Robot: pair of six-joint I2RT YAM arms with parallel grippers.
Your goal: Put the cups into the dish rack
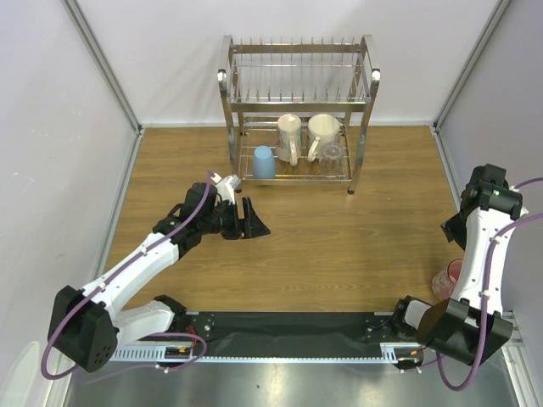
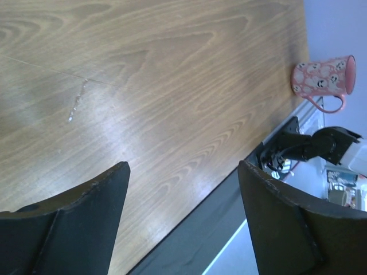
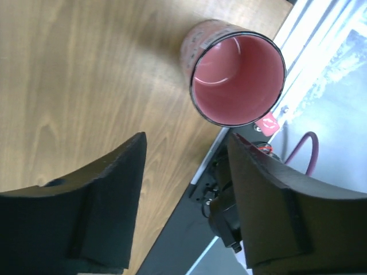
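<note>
The desk is one sheet of light brown wood grain, walled in by plain white panels. At its far side stands one dish rack of shiny steel wire, with two tiers and a row of thin upright prongs on top.

I count five cups. Four sit on the lower tier: a smooth light blue cup, a taller cream mug, a wider cream mug and a clear glass tumbler. The fifth, a glossy pink mug with a printed outside, stands upright on the desk near its right front edge.

My right gripper is spread and holds nothing, and the pink mug lies just beyond its fingertips. My left gripper is also spread and empty, over bare wood in front of the rack.
</note>
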